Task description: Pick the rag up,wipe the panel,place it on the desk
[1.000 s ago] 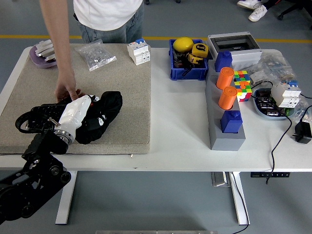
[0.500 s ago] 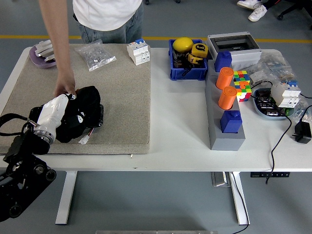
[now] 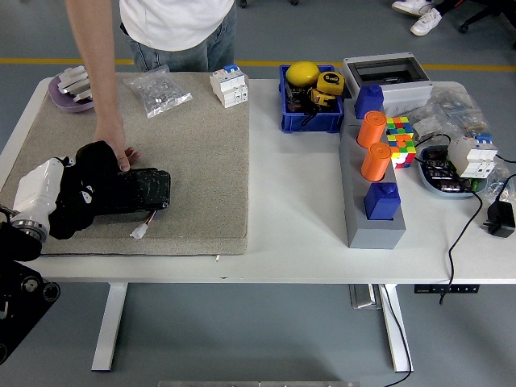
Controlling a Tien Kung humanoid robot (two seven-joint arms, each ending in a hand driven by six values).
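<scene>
My left hand [image 3: 81,193] comes in from the lower left with a white wrist cover [image 3: 36,189]. It is shut on the black rag [image 3: 90,184], which drapes over the fingers and hides them. The rag lies on the left end of a black panel [image 3: 145,188] that rests on the grey mat [image 3: 201,161]. A short wire with a white plug [image 3: 139,232] hangs from the panel's front. A person's hand [image 3: 122,153] rests at the panel's far edge, touching the rag. My right arm is out of view.
On the mat's far side lie a purple dish [image 3: 68,90], a bag of screws [image 3: 157,90] and a white breaker [image 3: 228,85]. To the right stand a blue bin [image 3: 310,101], a grey block with orange cylinders [image 3: 372,161], a colour cube [image 3: 401,137] and cables.
My left hand has dragged the rag leftwards over the panel, so most of the panel now shows. The person's hand has stayed at the panel's far edge.
</scene>
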